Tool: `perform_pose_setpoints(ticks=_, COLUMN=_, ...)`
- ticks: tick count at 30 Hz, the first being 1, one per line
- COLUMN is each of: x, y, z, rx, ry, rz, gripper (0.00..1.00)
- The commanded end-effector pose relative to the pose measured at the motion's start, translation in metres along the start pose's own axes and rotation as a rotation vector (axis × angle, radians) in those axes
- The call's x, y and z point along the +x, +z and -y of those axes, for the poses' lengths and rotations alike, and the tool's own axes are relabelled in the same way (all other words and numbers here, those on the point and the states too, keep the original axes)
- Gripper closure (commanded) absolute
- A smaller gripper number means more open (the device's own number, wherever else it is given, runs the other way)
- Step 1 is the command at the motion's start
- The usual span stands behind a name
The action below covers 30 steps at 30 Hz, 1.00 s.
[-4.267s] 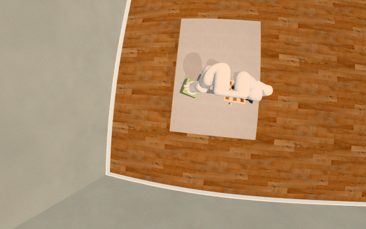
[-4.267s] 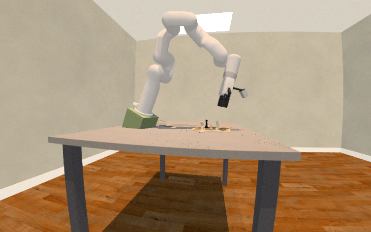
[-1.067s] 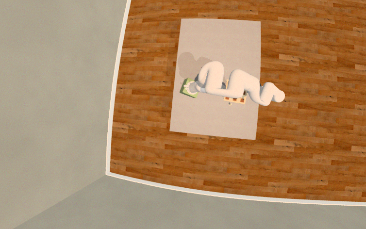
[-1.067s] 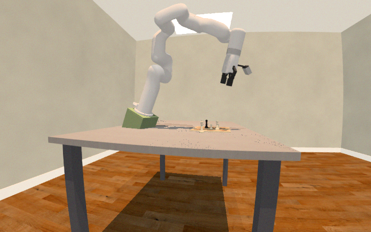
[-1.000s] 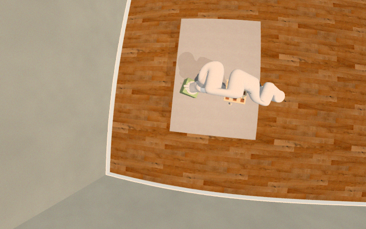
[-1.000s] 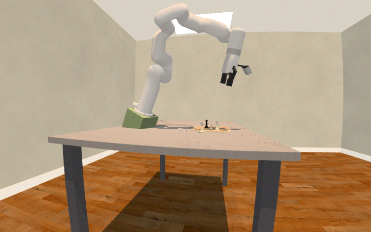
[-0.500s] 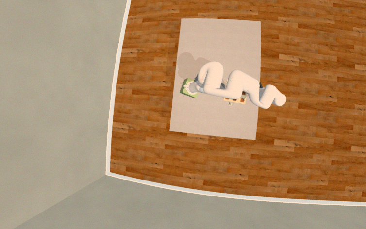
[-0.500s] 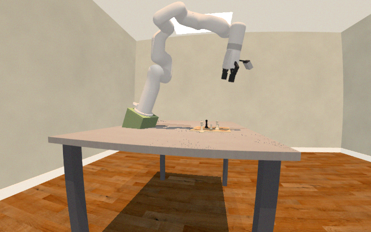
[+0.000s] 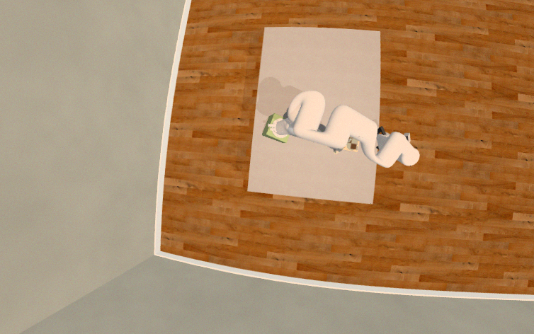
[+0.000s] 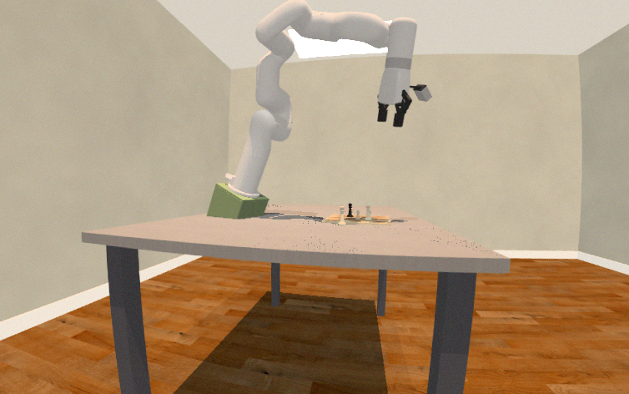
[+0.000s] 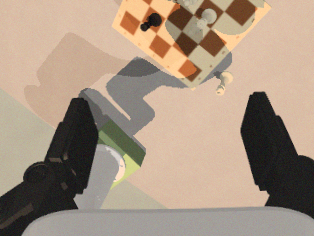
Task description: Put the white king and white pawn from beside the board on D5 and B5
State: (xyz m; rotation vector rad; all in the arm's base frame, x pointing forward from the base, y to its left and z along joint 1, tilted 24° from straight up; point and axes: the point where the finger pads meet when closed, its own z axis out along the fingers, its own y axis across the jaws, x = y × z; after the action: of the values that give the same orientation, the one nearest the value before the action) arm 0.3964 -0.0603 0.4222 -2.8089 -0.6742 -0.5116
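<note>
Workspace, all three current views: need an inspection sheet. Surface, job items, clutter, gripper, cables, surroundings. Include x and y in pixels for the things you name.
Surface: pale tabletop (image 9: 315, 177) (image 10: 288, 239) (image 11: 200, 165), arm shadow across it.
Job items: chessboard (image 9: 356, 150) (image 10: 383, 222) (image 11: 193, 86); one light piece (image 9: 336, 151) (image 10: 342, 216) (image 11: 225, 81) upright beside it; black piece (image 10: 349, 210) (image 11: 154, 20) on it.
Clutter: nothing seen.
Gripper: open, holding nothing, well above the table (image 10: 390, 118) (image 11: 170, 142).
Cables: nothing seen.
Surroundings: wood floor (image 9: 452, 189) (image 10: 533, 320), plain walls.

The white arm (image 9: 353, 122) (image 10: 357, 25) rises from the green base block (image 9: 270, 137) (image 10: 224, 203), arches over and bends down at the wrist (image 10: 398, 64). Well above and apart from the block, the gripper (image 10: 389, 118) (image 11: 168, 113) points roughly downward, its black fingers (image 10: 398, 118) spread wide, seemingly with nothing between them.
</note>
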Motion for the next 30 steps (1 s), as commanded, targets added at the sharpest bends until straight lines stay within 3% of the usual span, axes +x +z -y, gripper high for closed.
perform_pose_setpoints(ticks=1, x=0.001, y=-0.003, z=0.000, rx=0.004, ry=-0.010, rz=-0.006, gripper=0.00)
perform_pose_setpoints(ticks=5, x=0.001, y=-0.003, z=0.000, rx=0.004, ry=-0.010, rz=-0.006, gripper=0.00)
perform_pose_setpoints(ticks=6, x=-0.002, y=-0.024, z=-0.007, rx=0.032, ry=-0.073, rz=-0.058, gripper=0.00)
perform_pose_setpoints(ticks=22, x=-0.002, y=-0.024, z=-0.007, rx=0.032, ry=-0.073, rz=-0.058, gripper=0.00)
perform_pose_setpoints(ticks=24, x=-0.012, y=-0.058, z=-0.024, rx=0.084, ry=-0.195, rz=-0.162, gripper=0.00)
perform_pose_setpoints(ticks=30, x=-0.012, y=-0.058, z=-0.024, rx=0.084, ry=-0.195, rz=-0.162, gripper=0.00)
